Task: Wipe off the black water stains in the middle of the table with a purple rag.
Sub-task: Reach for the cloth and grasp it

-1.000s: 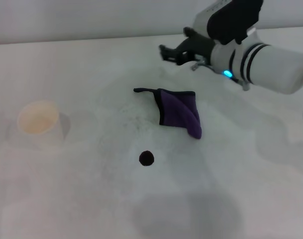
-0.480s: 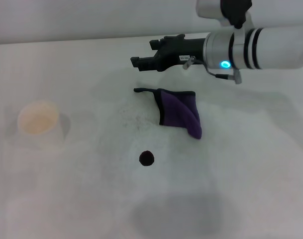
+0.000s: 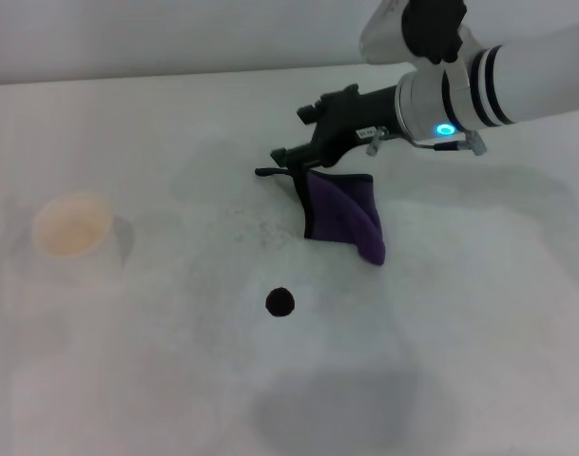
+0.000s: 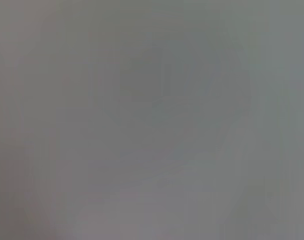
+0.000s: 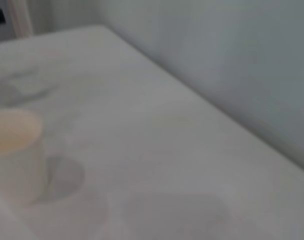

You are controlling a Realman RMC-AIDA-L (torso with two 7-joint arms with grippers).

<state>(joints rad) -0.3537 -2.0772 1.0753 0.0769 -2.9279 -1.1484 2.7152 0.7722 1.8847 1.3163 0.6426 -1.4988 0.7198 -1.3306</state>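
White table point(image 3: 127, 380) bears black water stains point(image 3: 280, 302); right hand point(image 3: 291, 160), wide open, tops purple rag point(image 3: 343, 217).

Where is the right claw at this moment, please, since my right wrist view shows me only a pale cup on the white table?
Observer: In the head view the right claw is at the far left corner of the purple rag, by its black loop.
Operator: Thank you. Has it gripped the rag?
Observer: I cannot tell; the rag lies flat on the table.
Operator: And where is the stain?
Observer: The black spot sits apart from the rag, nearer the robot and slightly to its left.
Operator: Is my cup close to it?
Observer: No, the cup stands well off to the robot's left.
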